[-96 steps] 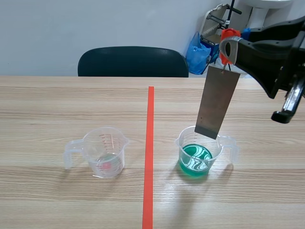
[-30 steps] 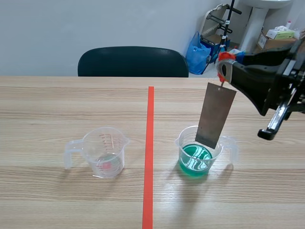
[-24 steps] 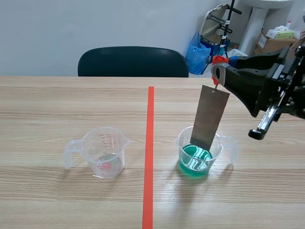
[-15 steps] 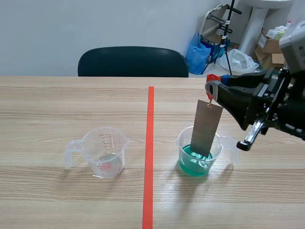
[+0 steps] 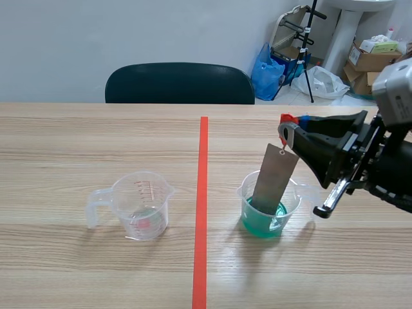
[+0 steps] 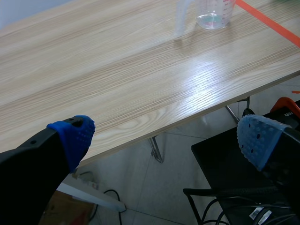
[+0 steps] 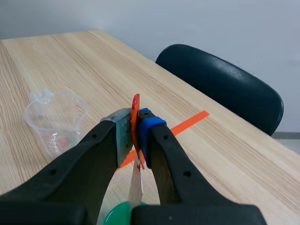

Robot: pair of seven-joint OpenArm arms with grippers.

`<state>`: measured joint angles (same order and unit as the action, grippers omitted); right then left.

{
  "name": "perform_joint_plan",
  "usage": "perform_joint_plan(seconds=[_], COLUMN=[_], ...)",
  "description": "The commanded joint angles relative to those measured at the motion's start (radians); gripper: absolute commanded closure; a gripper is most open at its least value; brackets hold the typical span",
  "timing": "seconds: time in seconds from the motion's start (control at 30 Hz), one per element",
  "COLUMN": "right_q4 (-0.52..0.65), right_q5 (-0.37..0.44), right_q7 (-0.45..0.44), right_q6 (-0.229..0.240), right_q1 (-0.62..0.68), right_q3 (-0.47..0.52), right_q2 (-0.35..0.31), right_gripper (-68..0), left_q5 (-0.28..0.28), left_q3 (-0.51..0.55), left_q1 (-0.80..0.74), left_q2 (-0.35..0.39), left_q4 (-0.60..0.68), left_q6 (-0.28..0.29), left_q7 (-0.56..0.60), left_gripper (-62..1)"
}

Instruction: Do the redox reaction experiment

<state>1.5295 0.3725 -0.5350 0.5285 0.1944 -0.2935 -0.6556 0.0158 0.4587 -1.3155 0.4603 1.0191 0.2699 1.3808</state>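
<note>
- While my left gripper (image 6: 164,138) hangs wide open and empty past the table's edge, the clear measuring cup (image 5: 143,205) stands alone.
- My right gripper (image 7: 136,136) is clamped on the red clip (image 7: 135,107). Its metal plate (image 5: 273,180) dips into the cup of green liquid (image 5: 265,215). It looks thin, stiff and swing-prone, so I'd keep hold at the clip.

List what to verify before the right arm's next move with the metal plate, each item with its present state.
1. Right gripper fingers shut on the orange-red clip: ok.
2. Metal plate hangs from the clip, lower end in the green liquid: ok.
3. Green-liquid cup upright on the table: ok.
4. Plate clear of that cup's wall and bottom: cannot tell.
5. Left gripper open, out past the table edge, far from the clear cup: ok.
</note>
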Motion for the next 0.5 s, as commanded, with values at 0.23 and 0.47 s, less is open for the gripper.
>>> perform_joint_plan(seconds=[0.23, 0.47], right_q4=[-0.08, -0.135], right_q5=[-0.037, -0.062], right_q7=[-0.06, -0.066], right_q6=[-0.003, -0.003], right_q1=[-0.057, -0.084], right_q3=[-0.03, -0.045], right_q2=[0.019, 0.045], right_gripper=[-0.6, -0.6], left_q5=[0.002, 0.002], left_q3=[0.003, 0.003], left_q1=[-0.001, -0.001], left_q2=[0.001, 0.0], left_q4=[0.01, 0.01], left_q6=[0.005, 0.005], left_q7=[0.014, 0.014], left_gripper=[-62.3, -62.3])
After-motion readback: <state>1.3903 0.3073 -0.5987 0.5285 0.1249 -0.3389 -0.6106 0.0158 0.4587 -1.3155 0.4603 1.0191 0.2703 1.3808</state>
